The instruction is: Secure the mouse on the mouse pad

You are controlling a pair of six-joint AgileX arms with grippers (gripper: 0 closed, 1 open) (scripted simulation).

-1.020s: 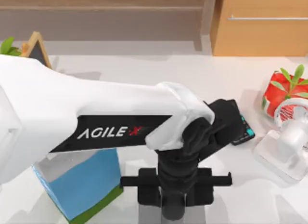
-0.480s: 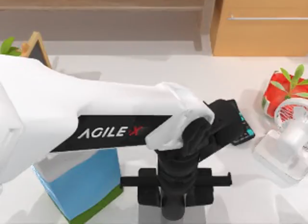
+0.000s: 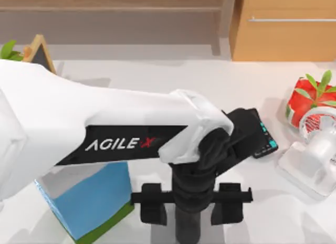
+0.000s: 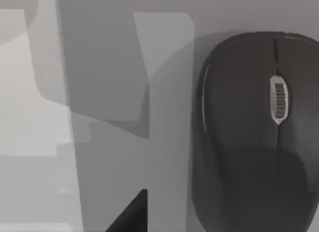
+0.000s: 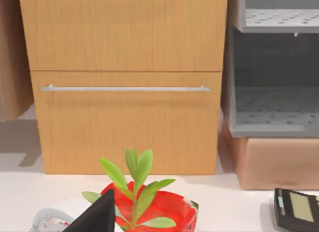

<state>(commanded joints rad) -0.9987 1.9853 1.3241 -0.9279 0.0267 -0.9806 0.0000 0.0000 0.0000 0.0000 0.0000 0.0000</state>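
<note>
Since half a second ago, the left gripper [image 3: 191, 203] is showing its fingers [image 3: 152, 204] spread wider, the two black blocks now standing farther out along the crossbar than before; the arm itself is staying over the same spot near the table's front edge, at about the middle. Its jaws are standing wide and are holding nothing.

From the left wrist, the mouse [image 4: 256, 132] is lying flat on the pad [image 4: 114, 82], its scroll wheel facing up, apart from the one dark fingertip [image 4: 130, 214] that is poking in at the frame's edge. Grey shadows are falling across the pad beside it.

From above, the calculator [image 3: 264, 139] is peeking out from under the left arm's wrist, right of centre. A blue-and-white box [image 3: 89, 194] is sitting at the front left. The right arm is resting parked at the table's right side, next to a red pot [image 3: 304, 103] with a green plant; I cannot tell how its gripper [image 5: 97, 214] is set. A wooden cabinet [image 5: 124, 82] is standing behind the table.
</note>
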